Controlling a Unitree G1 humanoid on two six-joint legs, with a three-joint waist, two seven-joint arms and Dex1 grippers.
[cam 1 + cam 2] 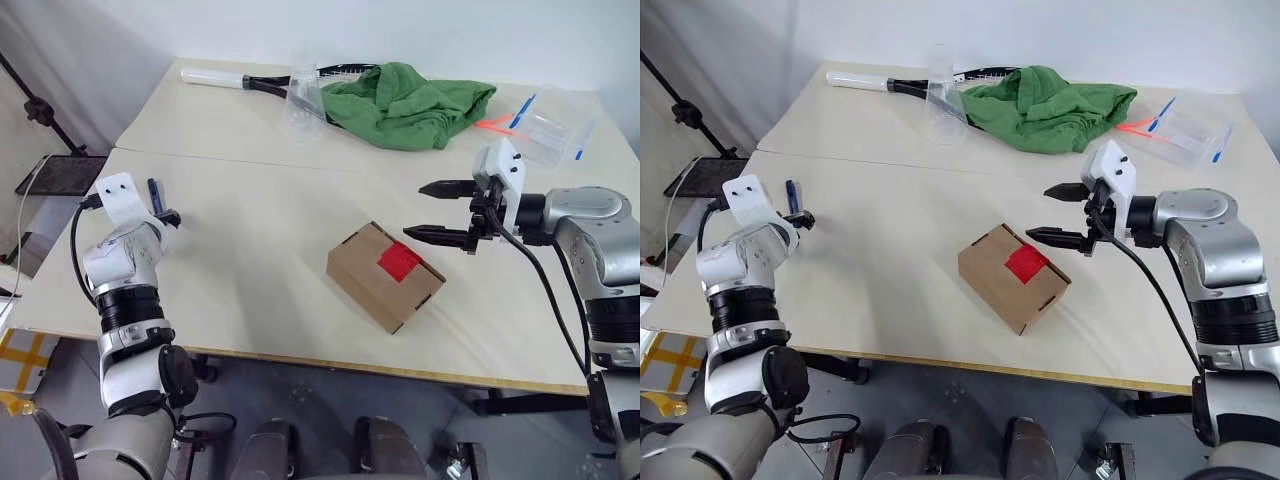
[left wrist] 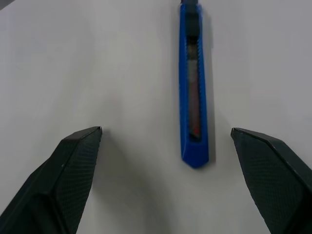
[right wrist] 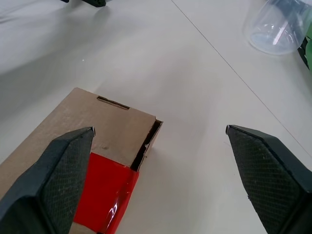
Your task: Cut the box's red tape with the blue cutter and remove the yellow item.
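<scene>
The brown box (image 1: 385,275) lies closed near the middle of the table, with the red tape (image 1: 400,260) across its top flaps. The yellow item is in view beside the table. Near the table's left edge the blue cutter (image 2: 194,97) lies flat on the table. My left gripper (image 2: 165,130) is open just above the table, and the cutter's near end lies between its fingers without touching them. My right gripper (image 1: 412,210) hovers open just right of the box and above it, holding nothing. In the right wrist view the red tape (image 3: 105,190) shows beside one finger.
At the back of the table lie a green cloth (image 1: 410,100), a racket (image 1: 250,80) and a clear plastic cup (image 1: 305,100). A clear packet with light blue sticks (image 1: 545,125) sits at the back right. A seam crosses the table behind the box.
</scene>
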